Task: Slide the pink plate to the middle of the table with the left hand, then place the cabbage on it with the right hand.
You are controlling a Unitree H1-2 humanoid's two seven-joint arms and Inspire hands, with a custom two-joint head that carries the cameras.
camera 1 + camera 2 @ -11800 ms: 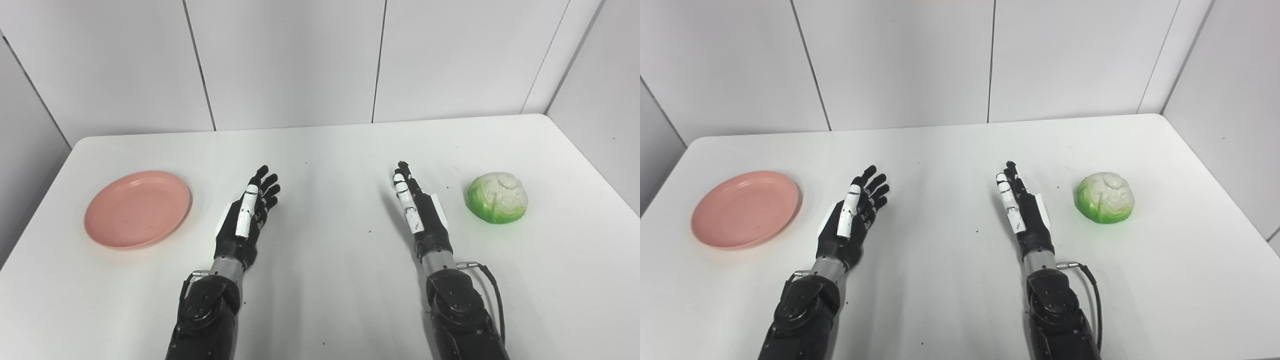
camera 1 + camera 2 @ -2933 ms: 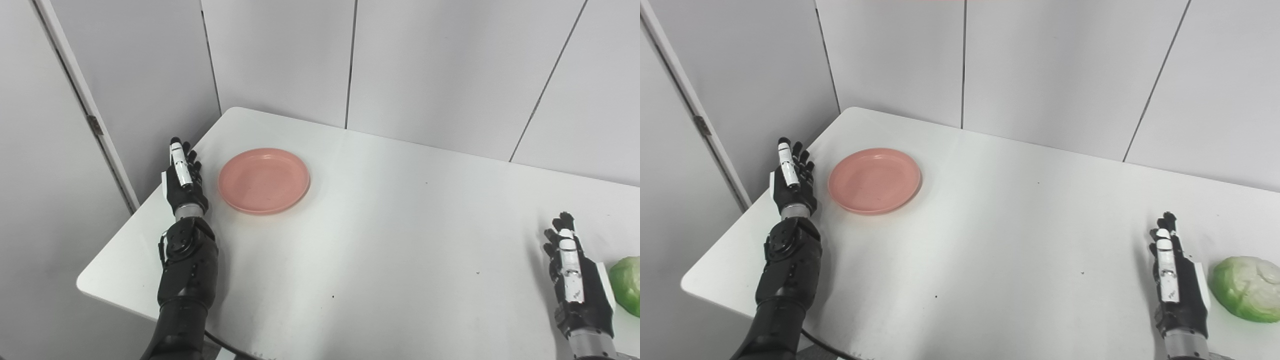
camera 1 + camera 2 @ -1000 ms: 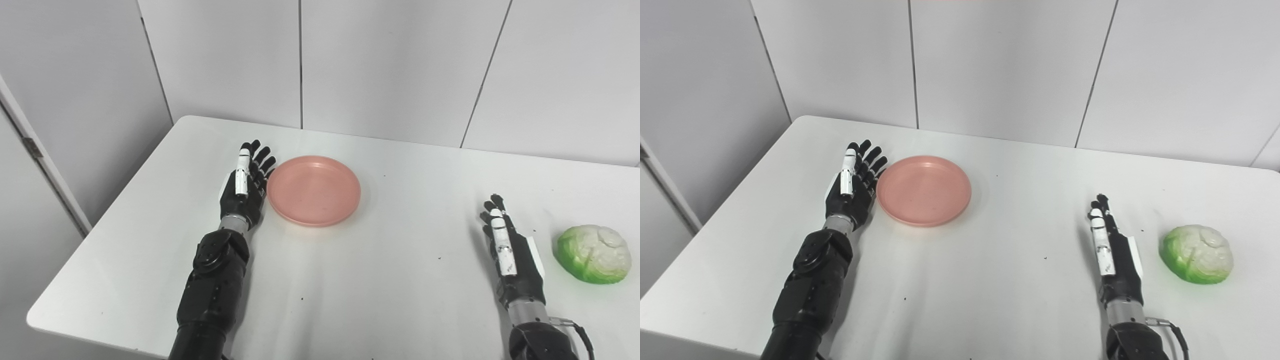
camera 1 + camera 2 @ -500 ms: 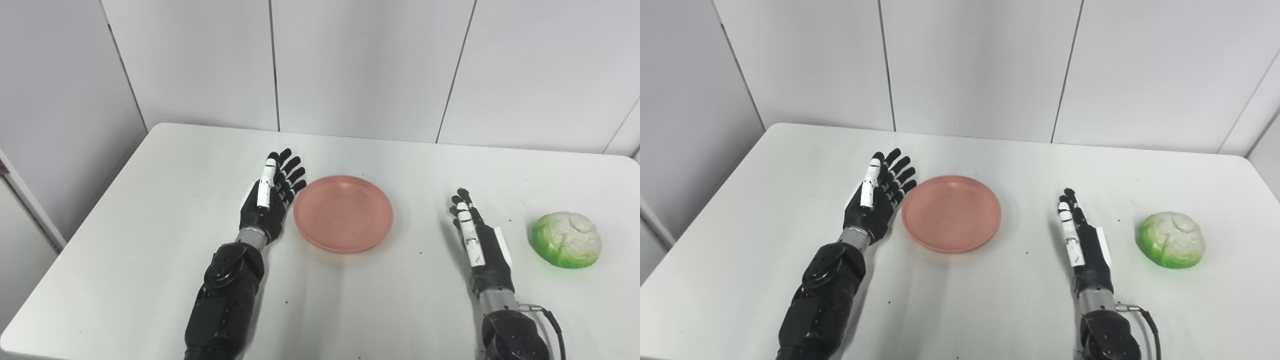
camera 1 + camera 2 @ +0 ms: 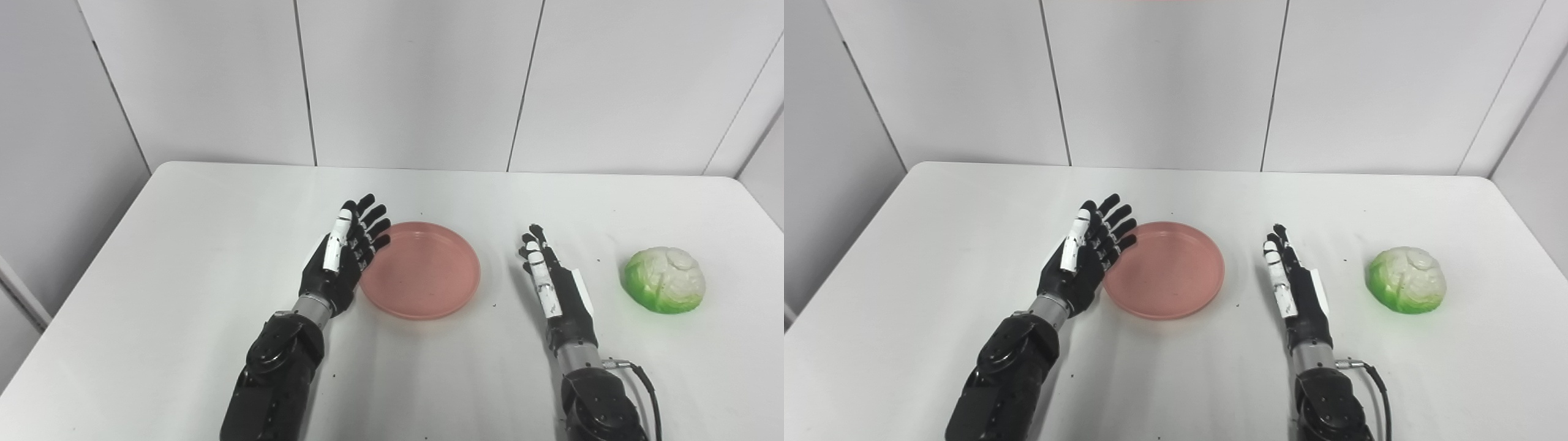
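Fingers (image 5: pixel 367 223) of the left hand (image 5: pixel 340 263) spread and extended, gripping nothing, palm turned toward the pink plate (image 5: pixel 420 270) and set against its left rim; fingertips overlapping the rim's upper left edge, though actual contact there hard to confirm from these angles. Black forearm below the hand running down and cut off at the bottom edge.

Right hand (image 5: pixel 1295 285) likewise open and empty, fingers straight and close together, seen edge-on with the thumb side up, so the palm largely hidden. Wrist and forearm cropped at the frame's bottom, with a black cable (image 5: pixel 1375 380) looping from the wrist and also cut off.

Plate flat on the white table (image 5: pixel 184 245), near its middle, between the two hands; apart from the right hand.

Cabbage (image 5: pixel 1407 279), pale on top and green at the base, resting on the table to the right of the right hand, well apart from the plate, untouched. Underside not visible.

Small dark specks scattered on the tabletop, too small to identify. Grey panelled wall (image 5: pixel 404 79) behind the table's far edge; table's near edge out of frame.
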